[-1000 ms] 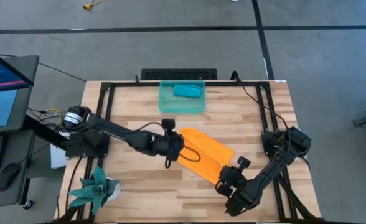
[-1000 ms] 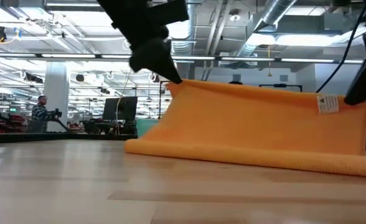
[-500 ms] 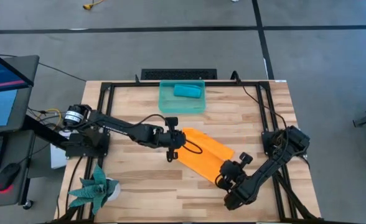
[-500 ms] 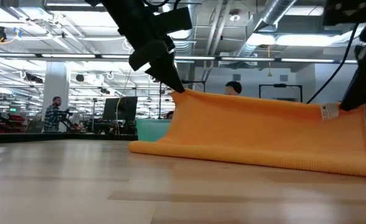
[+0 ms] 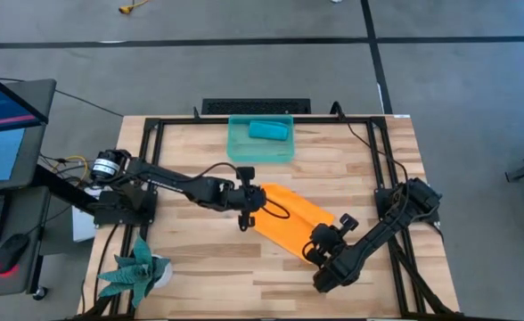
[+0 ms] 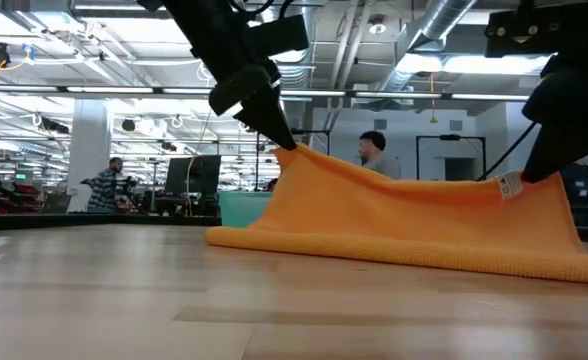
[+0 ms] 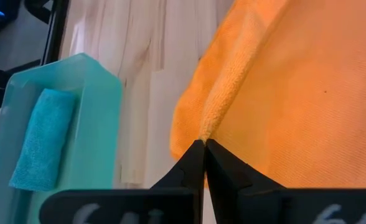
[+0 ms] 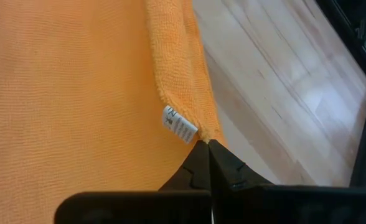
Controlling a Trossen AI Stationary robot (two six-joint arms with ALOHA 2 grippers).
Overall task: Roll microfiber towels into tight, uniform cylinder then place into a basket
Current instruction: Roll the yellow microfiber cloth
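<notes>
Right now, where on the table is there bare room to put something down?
Bare wood lies between the plant and the orange towel, along the table's near edge, and right of the basket. It is crowded mid-table, where the left gripper and right gripper each pinch a towel corner.

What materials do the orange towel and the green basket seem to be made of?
Orange towel: soft, matte woven cloth, probably microfiber; fine looped texture, thick hemmed edge and a sewn label. Basket: apparently translucent teal-green plastic, smooth and slightly glossy; light passes through its walls.
</notes>
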